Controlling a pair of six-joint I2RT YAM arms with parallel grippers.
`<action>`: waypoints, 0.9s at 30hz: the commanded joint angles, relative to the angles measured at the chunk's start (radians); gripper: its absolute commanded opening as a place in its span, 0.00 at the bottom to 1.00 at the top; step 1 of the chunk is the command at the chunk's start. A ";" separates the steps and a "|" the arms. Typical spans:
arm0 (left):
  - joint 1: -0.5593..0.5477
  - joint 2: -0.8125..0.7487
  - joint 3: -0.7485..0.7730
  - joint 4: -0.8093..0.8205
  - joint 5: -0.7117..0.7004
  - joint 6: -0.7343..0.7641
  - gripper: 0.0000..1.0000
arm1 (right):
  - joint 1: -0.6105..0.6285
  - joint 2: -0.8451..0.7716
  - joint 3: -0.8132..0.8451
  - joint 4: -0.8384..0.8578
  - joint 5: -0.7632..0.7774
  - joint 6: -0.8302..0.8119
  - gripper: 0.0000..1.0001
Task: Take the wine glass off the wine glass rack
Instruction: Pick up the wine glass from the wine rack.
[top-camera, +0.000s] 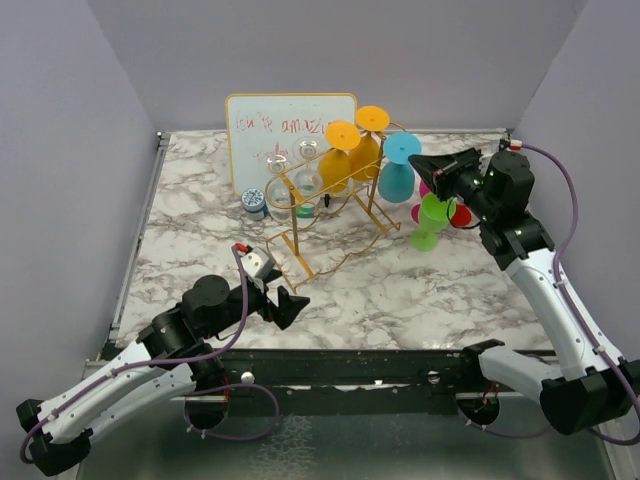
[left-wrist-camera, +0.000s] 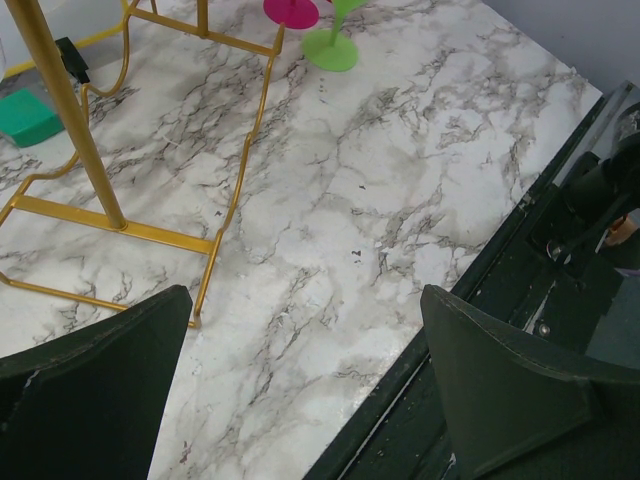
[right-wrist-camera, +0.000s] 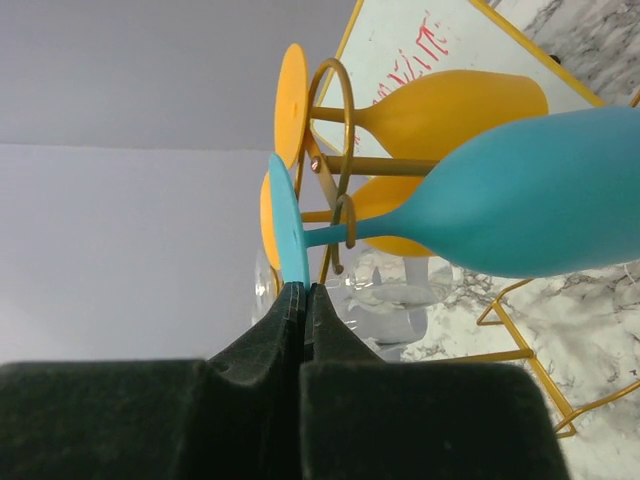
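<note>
**newbie:** Since the teal wine glass (right-wrist-camera: 530, 195) hangs by its foot at the right end of the rack (right-wrist-camera: 345, 100), how're you grabbing it?

**regular:** Your right fingers (right-wrist-camera: 400, 400) pinch the foot's rim, probably good for sliding it off. Left fingers (left-wrist-camera: 500, 370) sit spread, near left.

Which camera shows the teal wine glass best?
The right wrist view: the teal wine glass fills it, stem through the wine glass rack. The top view shows it small; the left wrist view misses it.
</note>
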 joint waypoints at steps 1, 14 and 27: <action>0.003 0.001 -0.016 0.018 0.004 -0.005 0.99 | -0.004 -0.038 0.007 -0.027 0.030 0.003 0.01; 0.003 0.004 -0.014 0.017 0.004 -0.006 0.99 | -0.004 -0.113 0.005 -0.121 0.087 -0.025 0.00; 0.003 -0.068 0.000 0.012 -0.018 -0.002 0.99 | -0.003 -0.183 0.017 -0.204 -0.002 -0.223 0.01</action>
